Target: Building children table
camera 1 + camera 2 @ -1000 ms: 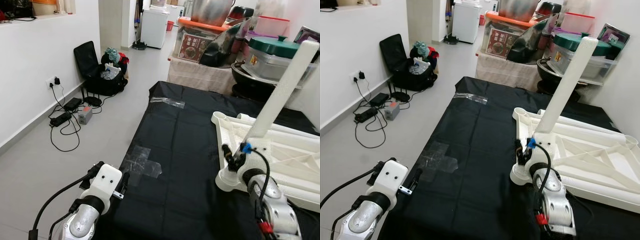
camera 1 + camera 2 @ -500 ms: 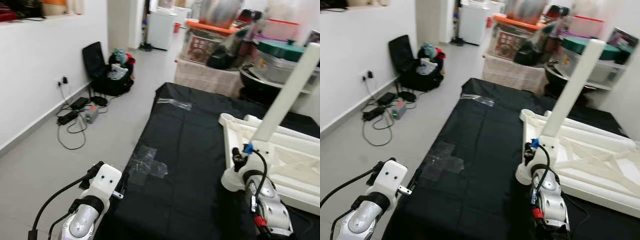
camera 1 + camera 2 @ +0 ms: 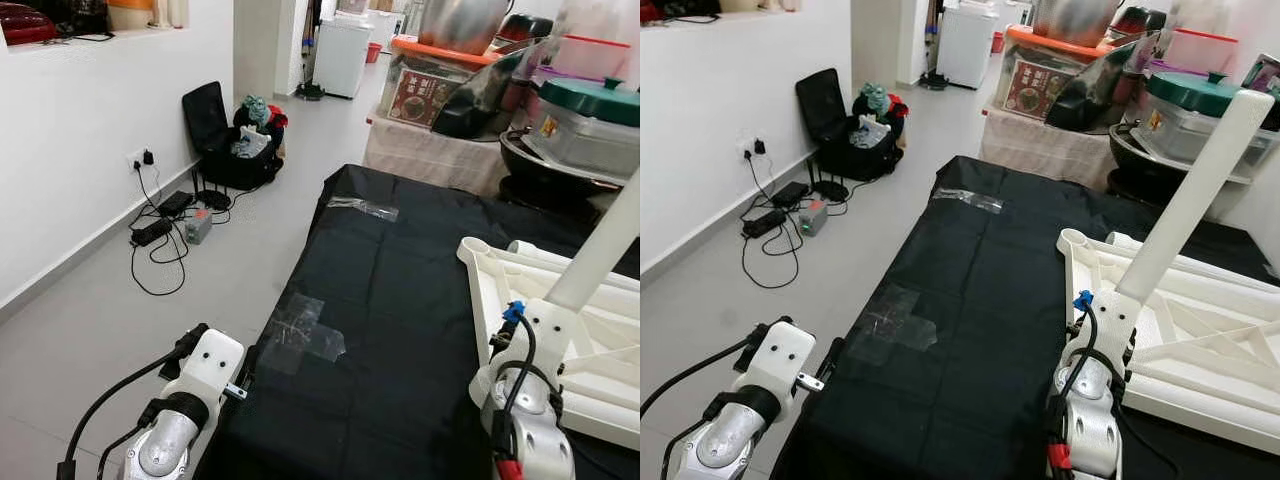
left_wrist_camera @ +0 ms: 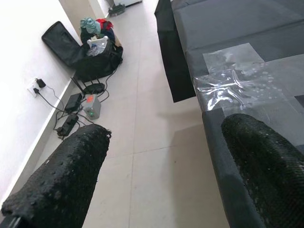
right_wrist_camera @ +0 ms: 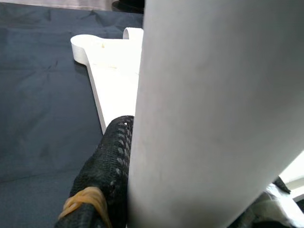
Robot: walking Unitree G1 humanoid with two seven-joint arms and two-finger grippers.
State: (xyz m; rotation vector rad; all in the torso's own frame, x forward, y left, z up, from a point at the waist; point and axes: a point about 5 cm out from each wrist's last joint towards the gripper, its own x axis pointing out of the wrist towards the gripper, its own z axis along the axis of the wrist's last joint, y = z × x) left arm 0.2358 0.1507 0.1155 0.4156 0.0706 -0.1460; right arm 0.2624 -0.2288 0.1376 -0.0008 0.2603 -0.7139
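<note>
An upside-down white plastic table top (image 3: 1200,330) lies on a black cloth (image 3: 970,300). A long white table leg (image 3: 1195,195) stands tilted in its near corner socket. My right gripper (image 3: 1112,330) is shut on the base of that leg. In the right wrist view the leg (image 5: 213,95) is very close, with a black finger (image 5: 109,166) pressed against its side. My left gripper (image 4: 161,161) is open with nothing in it, at the cloth's near left edge above the floor; its fingers (image 4: 71,175) are wide apart.
Clear tape patches (image 3: 305,335) (image 3: 362,207) are stuck on the cloth. Boxes, pots and a covered stand (image 3: 470,90) crowd the back right. A black bag (image 3: 230,140) and cables with a power strip (image 3: 160,225) lie on the grey floor by the left wall.
The whole picture has shifted, so the camera has turned. My right gripper stays on the leg in its socket. The left arm holds the same pose.
</note>
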